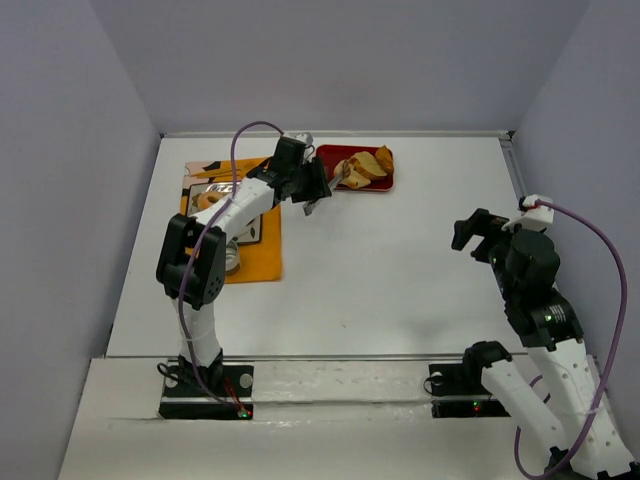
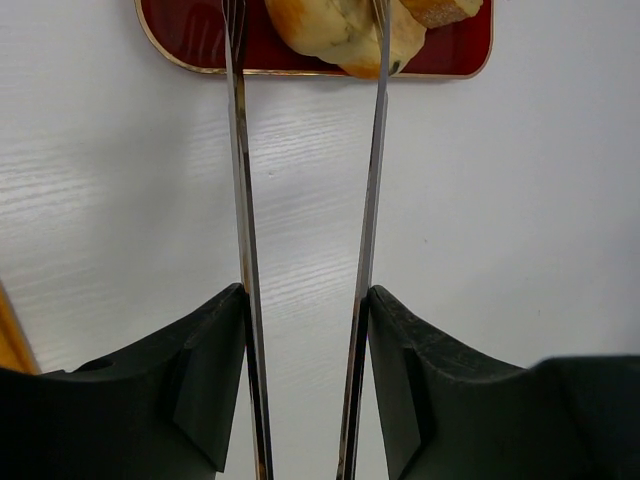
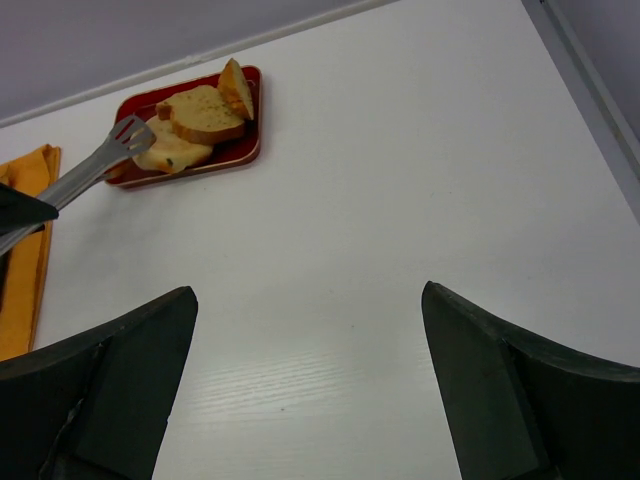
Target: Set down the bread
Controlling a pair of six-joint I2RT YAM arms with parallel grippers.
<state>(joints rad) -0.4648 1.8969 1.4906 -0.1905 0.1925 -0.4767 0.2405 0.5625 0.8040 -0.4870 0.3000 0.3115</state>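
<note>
Left gripper point(image 2: 305, 300) was clenched on a pair of metal tongs point(image 2: 240, 180), one blade pressed against each finger. The tong tips reached over the edge of the red tray point(image 2: 180, 40) at the far side of the table and flanked a pale piece of bread point(image 2: 330, 30) lying in it. Right gripper point(image 3: 308, 292) hung released, jaws spread wide, above the white table point(image 3: 400, 180), well apart from the tray.
</note>
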